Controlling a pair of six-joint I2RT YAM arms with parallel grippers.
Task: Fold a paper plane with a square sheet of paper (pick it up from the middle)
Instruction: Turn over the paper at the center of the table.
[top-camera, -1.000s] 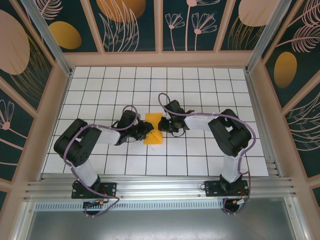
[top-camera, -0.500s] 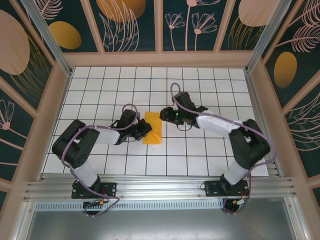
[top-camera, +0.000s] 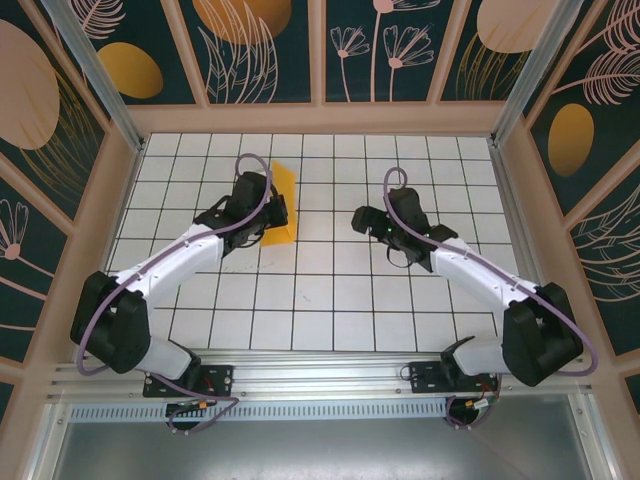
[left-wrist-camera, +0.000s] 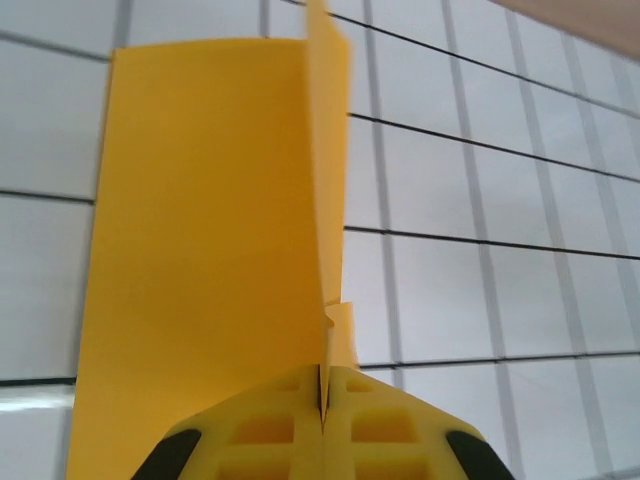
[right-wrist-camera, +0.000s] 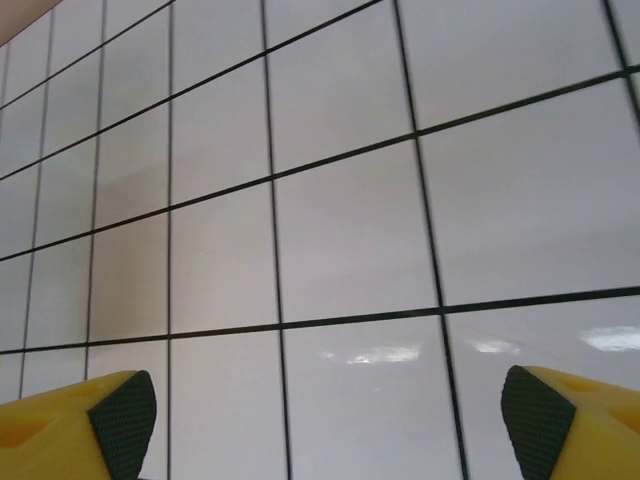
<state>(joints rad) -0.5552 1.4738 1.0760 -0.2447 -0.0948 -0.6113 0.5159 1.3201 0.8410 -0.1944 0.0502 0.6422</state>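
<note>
The square sheet of paper stands folded into an orange-yellow paper plane (top-camera: 281, 205), lifted over the far left-centre tiles. My left gripper (top-camera: 263, 207) is shut on its centre fold. In the left wrist view the yellow jaws (left-wrist-camera: 323, 395) pinch the thin upright crease, one wing (left-wrist-camera: 200, 220) spreads flat to the left, and a narrow flap shows to the right. My right gripper (top-camera: 366, 221) hovers about two tiles right of the plane, apart from it. Its jaws (right-wrist-camera: 330, 415) stand wide open with only bare tile between the pads (right-wrist-camera: 122, 415).
The white gridded table (top-camera: 330, 300) is walled by wooden rails, with patterned panels (top-camera: 250, 50) at the back and sides. A metal rail (top-camera: 320, 375) with both arm bases runs along the near edge.
My left arm has carried the folded paper up and away toward the far left. My right gripper has let go of the paper, opened wide, and drawn back to the right.
</note>
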